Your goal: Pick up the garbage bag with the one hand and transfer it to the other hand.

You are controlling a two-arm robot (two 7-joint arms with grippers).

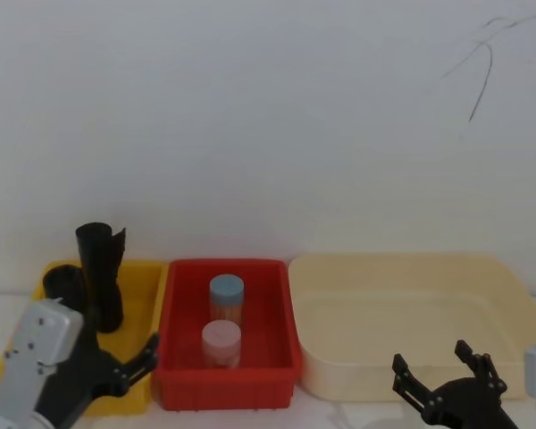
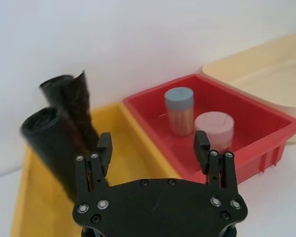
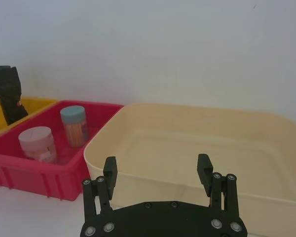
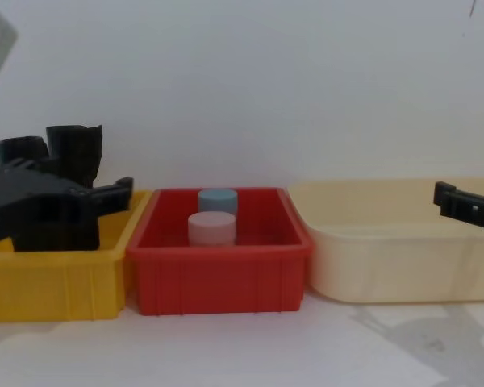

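The garbage bag [image 2: 48, 140], the shorter, tightly wound black roll, stands upright in the yellow bin [image 2: 133, 128], just beside a taller ragged-topped roll [image 2: 76, 106]. It looks light and fairly firm but slick-skinned, so I judge a squeeze across its middle to be the safest hold. The left end effector [image 2: 153, 145] hovers near the bin's front, fingers spread wide and empty. The right end effector [image 3: 158, 168], equally wide, hangs before the cream tub [image 3: 197, 128].

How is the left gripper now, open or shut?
Open. The left gripper has its fingers spread wide apart, with nothing held between them, at the yellow bin.
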